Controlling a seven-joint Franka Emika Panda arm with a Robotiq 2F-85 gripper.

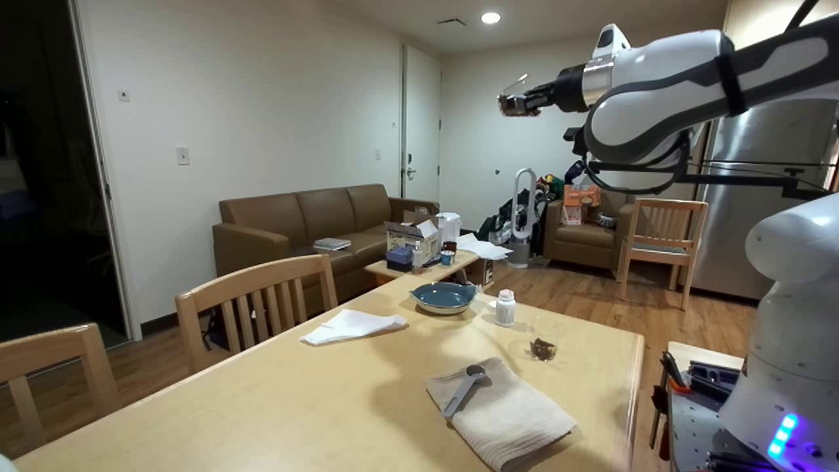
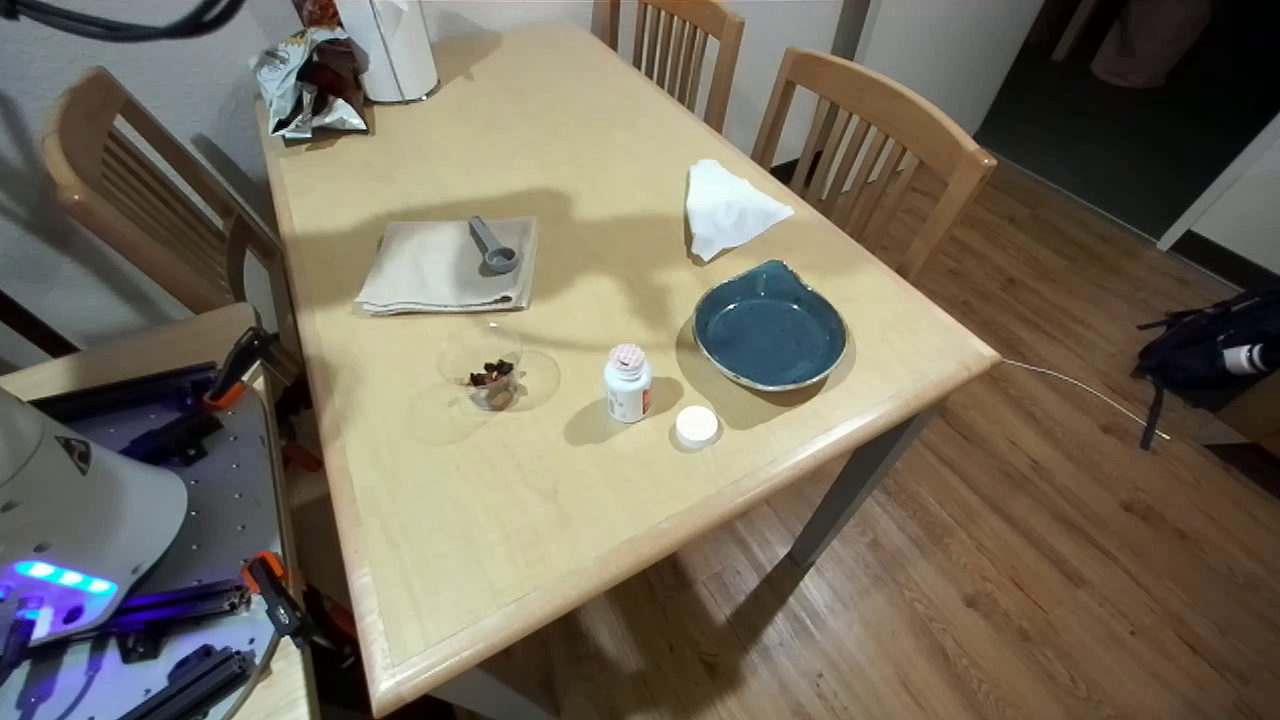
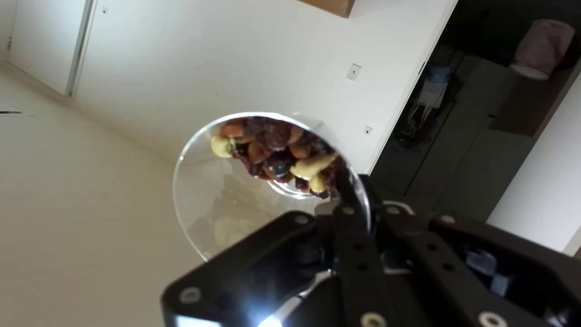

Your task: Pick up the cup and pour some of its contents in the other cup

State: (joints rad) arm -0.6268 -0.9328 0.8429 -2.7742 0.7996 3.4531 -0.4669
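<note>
Held high above the table is a clear cup (image 3: pixel 268 186), which in an exterior view shows only as a small see-through shape (image 1: pixel 516 86). Nuts and dried fruit (image 3: pixel 277 154) lie heaped along one side of it, so it looks tilted. My gripper (image 3: pixel 366 195) is shut on the wall of this cup near the rim, one finger inside and one outside. The other cup (image 2: pixel 480 348), also clear, stands on the table in both exterior views with a small heap of dark bits (image 1: pixel 543 349) at its bottom. It is out of the wrist view.
Near the other cup are a white bottle (image 2: pixel 627 385), its white cap (image 2: pixel 697 427) and a blue dish (image 2: pixel 768 325). A folded cloth (image 2: pixel 425 265) bears a grey measuring spoon (image 2: pixel 497 258). A white napkin (image 2: pixel 728 210) lies by the table's side edge.
</note>
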